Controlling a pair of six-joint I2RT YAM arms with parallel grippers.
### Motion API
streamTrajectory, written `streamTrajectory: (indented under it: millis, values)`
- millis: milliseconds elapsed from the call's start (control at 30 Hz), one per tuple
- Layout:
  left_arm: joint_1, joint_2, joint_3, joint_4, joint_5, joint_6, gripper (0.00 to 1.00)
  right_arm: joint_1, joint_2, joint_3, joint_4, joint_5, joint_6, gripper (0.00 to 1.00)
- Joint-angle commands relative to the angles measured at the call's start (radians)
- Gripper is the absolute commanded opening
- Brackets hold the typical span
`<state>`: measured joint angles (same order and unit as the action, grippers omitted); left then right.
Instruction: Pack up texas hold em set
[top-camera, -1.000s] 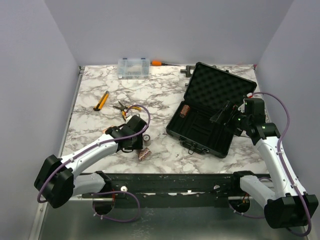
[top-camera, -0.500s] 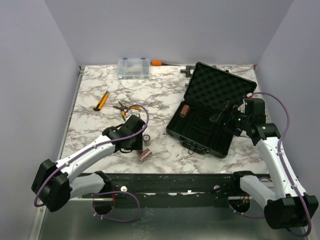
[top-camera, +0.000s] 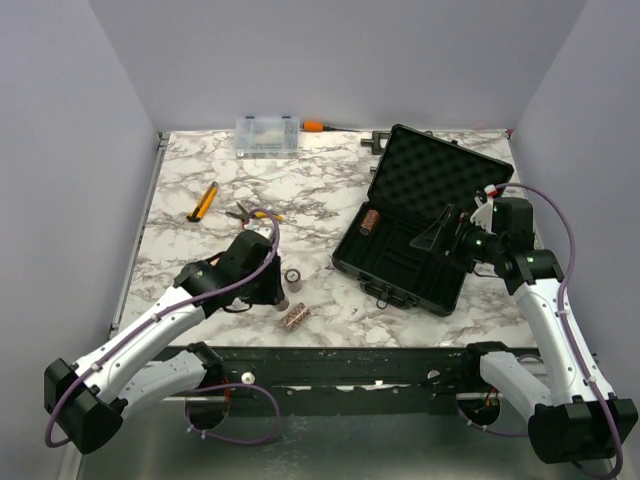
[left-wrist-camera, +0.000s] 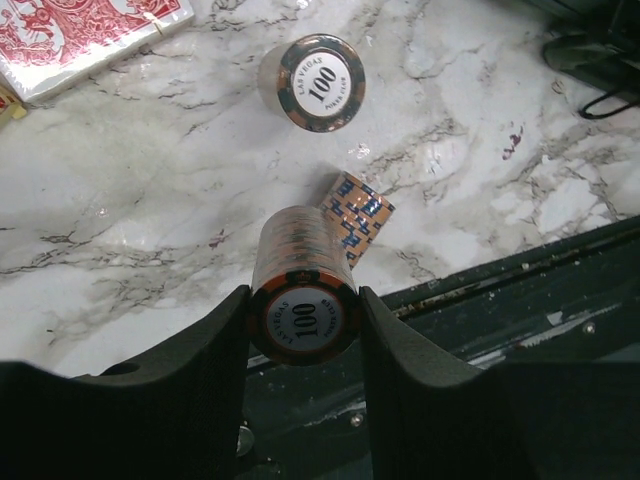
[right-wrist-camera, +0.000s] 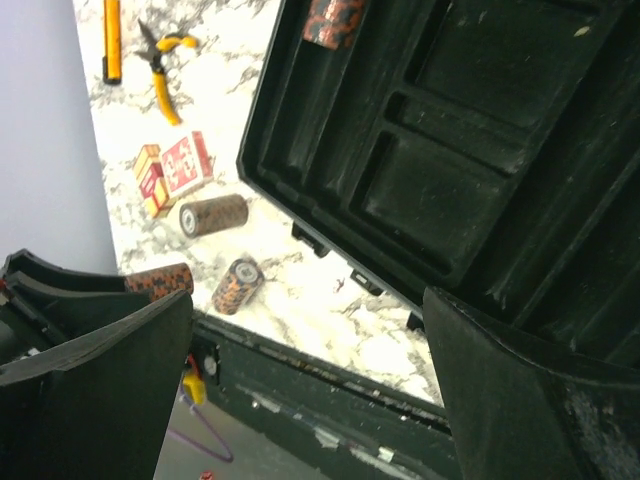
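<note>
The black foam-lined case lies open at the right of the table, with one brown-red chip roll in its far-left slot. My left gripper is shut on a chip roll, held just above the table near the front edge. Two more rolls lie on the marble beside it; they also show in the left wrist view. Red-backed card decks lie left of them. My right gripper is open and empty above the case's tray.
A clear organizer box and an orange-handled tool sit at the back edge. Yellow-handled pliers and a yellow cutter lie behind my left arm. The black front rail runs just below the rolls.
My left arm has risen a little, its gripper still near the loose rolls. My right gripper has edged left over the case.
</note>
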<state>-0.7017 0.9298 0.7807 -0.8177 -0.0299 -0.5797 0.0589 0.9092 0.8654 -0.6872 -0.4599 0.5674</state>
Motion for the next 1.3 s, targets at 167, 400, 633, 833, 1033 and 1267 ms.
streamTrajectory:
  millis: [167, 400, 633, 833, 1033, 1267]
  values:
    - [-0.004, -0.129, 0.057, -0.122, 0.194, 0.034, 0.0, 0.003, -0.041, 0.077, -0.12, -0.213, 0.098, 1.0]
    - [-0.003, -0.189, 0.037, -0.167, 0.236, 0.068, 0.0, 0.005, 0.07, 0.221, -0.12, -0.224, 0.189, 1.0]
    - [-0.004, -0.278, 0.028, -0.172, 0.223, 0.022, 0.0, 0.286, 0.368, 0.446, -0.077, -0.053, 0.121, 1.0]
    - [-0.003, -0.254, 0.087, -0.153, 0.282, -0.029, 0.0, 0.459, 0.52, 0.68, -0.136, -0.021, -0.002, 1.0]
    - [-0.004, -0.228, 0.177, -0.155, 0.356, -0.048, 0.0, 0.465, 0.436, 0.576, -0.029, -0.091, -0.095, 1.0]
    - [-0.004, -0.073, 0.353, -0.189, 0.502, 0.067, 0.0, 0.478, 0.254, 0.457, 0.088, -0.088, -0.275, 1.0]
